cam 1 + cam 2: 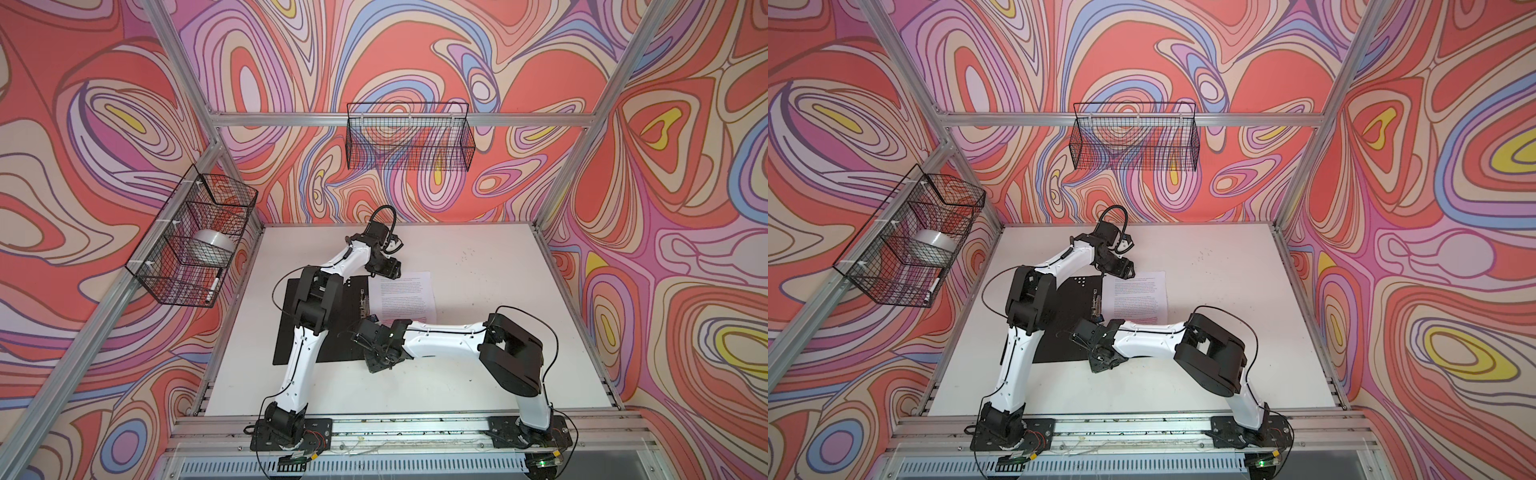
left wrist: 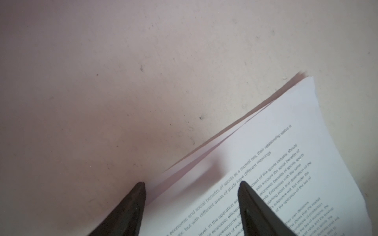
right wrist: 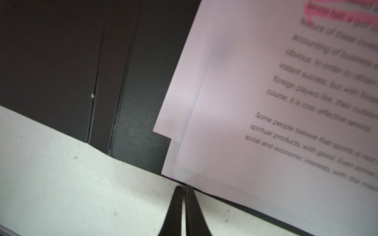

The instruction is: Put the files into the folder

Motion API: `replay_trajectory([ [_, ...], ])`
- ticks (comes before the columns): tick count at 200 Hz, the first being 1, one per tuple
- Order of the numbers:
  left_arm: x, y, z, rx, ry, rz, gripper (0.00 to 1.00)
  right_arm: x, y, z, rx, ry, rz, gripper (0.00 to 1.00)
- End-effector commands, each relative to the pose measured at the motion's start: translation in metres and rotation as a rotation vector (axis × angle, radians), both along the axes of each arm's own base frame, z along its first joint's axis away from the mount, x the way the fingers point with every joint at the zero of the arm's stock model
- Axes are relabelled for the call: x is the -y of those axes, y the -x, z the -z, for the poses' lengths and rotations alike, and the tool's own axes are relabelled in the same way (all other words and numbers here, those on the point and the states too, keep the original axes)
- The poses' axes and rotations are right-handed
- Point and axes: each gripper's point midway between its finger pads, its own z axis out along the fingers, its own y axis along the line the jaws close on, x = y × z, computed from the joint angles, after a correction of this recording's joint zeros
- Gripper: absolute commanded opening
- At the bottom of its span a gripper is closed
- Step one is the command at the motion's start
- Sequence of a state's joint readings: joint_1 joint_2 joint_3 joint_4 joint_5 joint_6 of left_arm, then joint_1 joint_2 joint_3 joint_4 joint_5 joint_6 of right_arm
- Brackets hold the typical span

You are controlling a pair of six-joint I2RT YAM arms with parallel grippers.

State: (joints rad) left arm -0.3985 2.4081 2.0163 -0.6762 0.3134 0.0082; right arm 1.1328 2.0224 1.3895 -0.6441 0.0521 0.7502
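Your folder [image 1: 328, 353] lies open on the counter [image 1: 478, 266], black inside up. The files [image 1: 405, 297] rest on its right half, just beside the metal clip [image 1: 365, 303]. Your left jaws stand well apart at the sheets' far edge, gripping nothing. One finger is off the paper, the other over the print. Your right jaws are pressed together and empty — tips just beside the files' near corner.

Files [image 1: 401, 297]: three fanned sheets countable at the corner; any more hidden.
Folder [image 1: 332, 353]: one.
Wire baskets: two, back basket [image 1: 409, 137] at 12 o'clock, side basket [image 1: 191, 237] at 9 o'clock.
Tape roll [image 1: 214, 245]: one.
Marker [image 1: 214, 286]: one.
Grippers: two, left gripper [image 2: 192, 183], right gripper [image 3: 182, 187].
Counter [image 1: 478, 374]: one.
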Motion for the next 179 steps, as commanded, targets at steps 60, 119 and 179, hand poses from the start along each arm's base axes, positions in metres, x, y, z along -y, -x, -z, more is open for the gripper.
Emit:
replay_trajectory([
  [60, -0.024, 0.008, -0.052, 0.003, -0.054, -0.038, 0.88, 0.007, -0.004, -0.029, 0.021, -0.033, -0.006, 0.13],
  [119, -0.062, 0.030, -0.176, 0.130, -0.033, -0.145, 0.95, 0.065, -0.068, -0.120, 0.147, -0.272, 0.201, 0.26],
  [179, -0.084, 0.128, -0.146, 0.022, 0.081, -0.192, 0.97, 0.169, -0.167, -0.115, 0.127, -0.469, 0.493, 0.38],
])
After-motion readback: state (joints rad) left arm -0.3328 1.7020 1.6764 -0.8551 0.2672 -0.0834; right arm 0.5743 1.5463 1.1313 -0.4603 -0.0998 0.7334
